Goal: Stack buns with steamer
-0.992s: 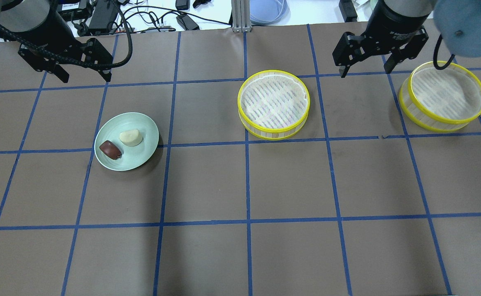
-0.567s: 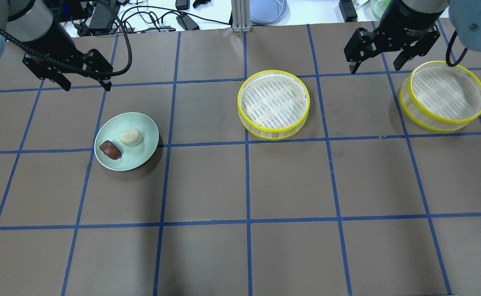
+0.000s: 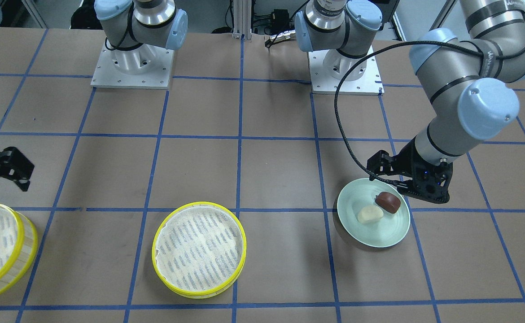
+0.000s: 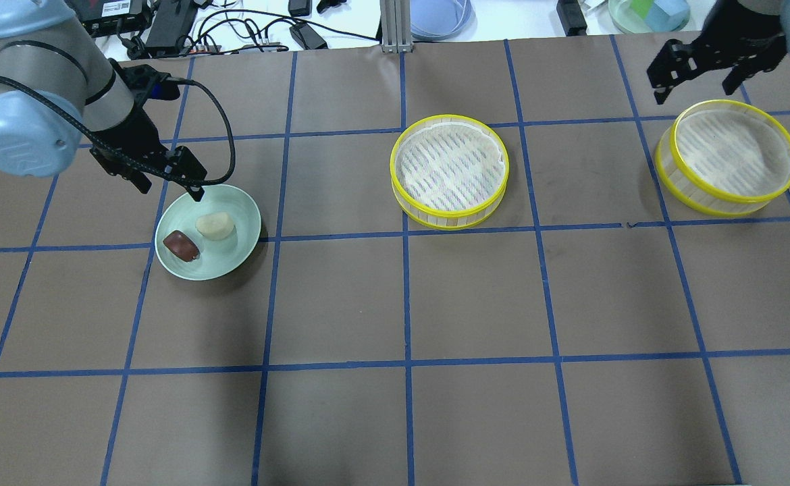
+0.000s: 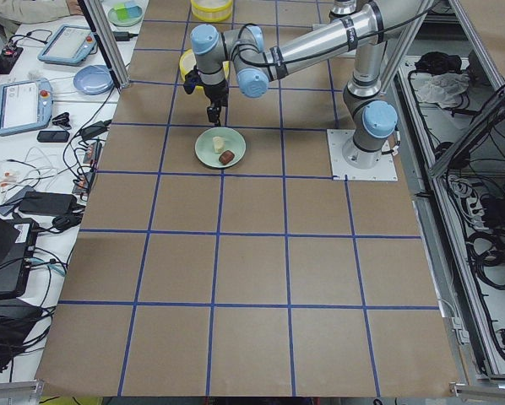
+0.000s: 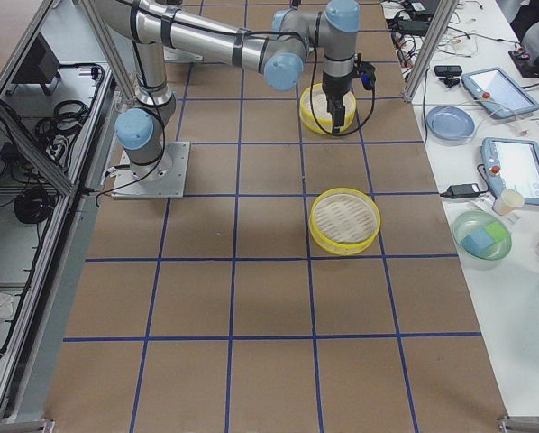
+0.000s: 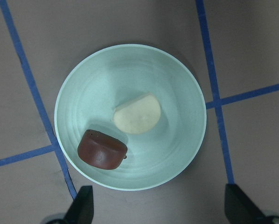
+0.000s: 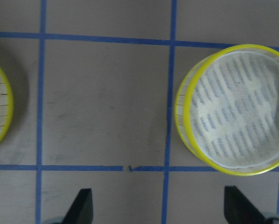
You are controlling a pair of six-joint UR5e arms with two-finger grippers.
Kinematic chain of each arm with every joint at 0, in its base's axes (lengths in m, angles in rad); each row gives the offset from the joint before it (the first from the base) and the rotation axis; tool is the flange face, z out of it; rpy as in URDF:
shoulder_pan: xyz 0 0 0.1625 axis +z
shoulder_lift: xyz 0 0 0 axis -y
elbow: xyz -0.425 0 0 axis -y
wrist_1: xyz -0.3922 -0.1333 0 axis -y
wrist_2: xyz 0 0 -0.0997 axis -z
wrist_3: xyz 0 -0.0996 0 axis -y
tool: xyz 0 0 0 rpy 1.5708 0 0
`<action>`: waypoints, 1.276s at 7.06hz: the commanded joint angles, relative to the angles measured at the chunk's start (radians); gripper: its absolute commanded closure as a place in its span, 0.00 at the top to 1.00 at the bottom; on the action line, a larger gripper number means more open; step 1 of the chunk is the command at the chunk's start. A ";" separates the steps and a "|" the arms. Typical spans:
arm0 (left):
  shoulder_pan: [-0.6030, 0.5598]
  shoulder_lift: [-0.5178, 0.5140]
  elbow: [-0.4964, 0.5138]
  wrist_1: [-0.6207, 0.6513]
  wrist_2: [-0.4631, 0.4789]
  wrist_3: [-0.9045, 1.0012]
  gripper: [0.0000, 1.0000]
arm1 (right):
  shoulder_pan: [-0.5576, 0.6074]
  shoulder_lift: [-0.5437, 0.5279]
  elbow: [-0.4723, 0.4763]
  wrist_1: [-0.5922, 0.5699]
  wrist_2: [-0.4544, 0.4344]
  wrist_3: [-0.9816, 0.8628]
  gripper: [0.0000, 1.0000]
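Note:
A pale green plate (image 4: 234, 210) holds a cream-white bun (image 4: 215, 225) and a dark brown bun (image 4: 181, 246). My left gripper (image 4: 170, 190) is open and empty, hovering well above the plate's far rim. In the left wrist view the plate (image 7: 130, 70), the cream bun (image 7: 137, 113) and the brown bun (image 7: 102, 149) lie ahead of the open fingers. Two yellow-rimmed steamers stand empty, one mid-table (image 4: 449, 170) and one at the right (image 4: 729, 155). My right gripper (image 4: 692, 91) is open and empty, above the table beside the right steamer's far rim (image 8: 235, 109).
The table is brown paper with a blue tape grid. Cables, adapters and a blue dish (image 4: 439, 15) lie on the white bench past the far edge. Both arm bases (image 3: 132, 67) stand at the robot's side of the table.
My left gripper has come down from the far edge to well above the plate's far rim. My right gripper has moved right and farther back, toward the right steamer. Both stay open.

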 commanded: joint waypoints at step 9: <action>0.001 -0.227 -0.015 0.201 0.033 0.321 0.00 | -0.368 0.403 -0.044 -0.386 0.146 -0.427 0.78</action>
